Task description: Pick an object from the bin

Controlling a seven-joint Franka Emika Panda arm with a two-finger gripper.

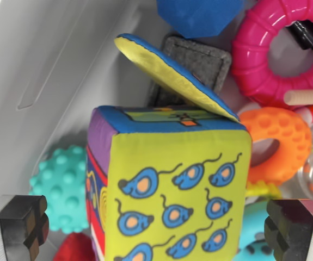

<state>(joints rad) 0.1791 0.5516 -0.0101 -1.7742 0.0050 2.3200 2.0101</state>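
Wrist view: looking straight down into the white plastic bin (63,65), pincer (164,231) spread wide, one dark fingertip (23,223) at the wrist view's left, the other at the right, nothing pinched. Between them, filling the middle, the soft yellow fabric cube printed with blue mice (172,190), yellow flap lifted on top. Crowded around: teal knobbly ball (61,185), pink ribbed plastic ring (265,60), orange dimpled ring (281,138). Apparently the approach step. Next up, probably: lower, straddle the cube, squeeze gently.

White bin (63,60), soft cube (170,185), teal ball (63,187), pink ring (265,54)
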